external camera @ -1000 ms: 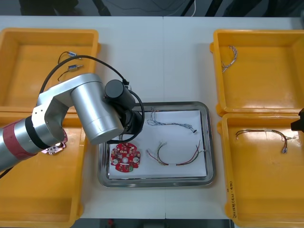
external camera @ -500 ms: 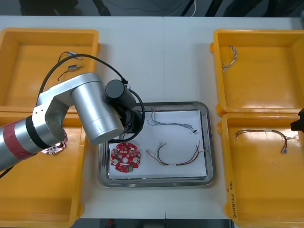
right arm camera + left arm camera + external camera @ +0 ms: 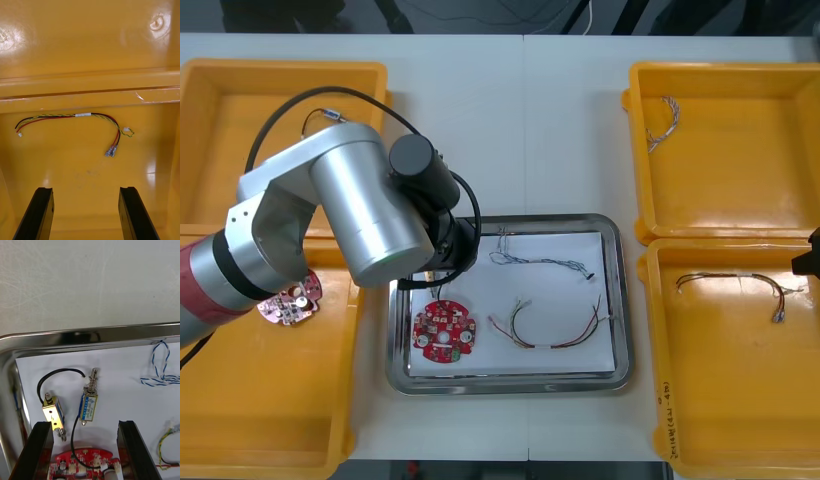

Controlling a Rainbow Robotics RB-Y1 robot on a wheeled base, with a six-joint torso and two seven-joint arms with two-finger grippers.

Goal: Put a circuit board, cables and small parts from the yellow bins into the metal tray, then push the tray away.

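Observation:
My left gripper (image 3: 86,453) is open above the left end of the metal tray (image 3: 90,337), and nothing sits between its fingers (image 3: 41,450). Just beyond the fingertips, two small metal parts (image 3: 89,407), each with its own black cable, lie on the tray's white inside. A round red circuit board (image 3: 444,332) rests near them, with a twisted blue and white cable (image 3: 540,262) and a red and yellow cable (image 3: 555,330) to its right. In the front view my left arm (image 3: 370,215) covers the tray's left corner. My right gripper (image 3: 86,213) hangs open over a red and yellow cable (image 3: 75,117) in the near right bin (image 3: 740,400).
A second red circuit board (image 3: 288,300) lies in the near left bin (image 3: 270,420). The far left bin (image 3: 240,100) holds a small metal part (image 3: 330,114) on a black cable. A thin cable (image 3: 662,120) lies in the far right bin (image 3: 740,190).
My left gripper has opened and let go of one of the small metal parts in the tray. The left arm has since risen a little. The right arm has not moved.

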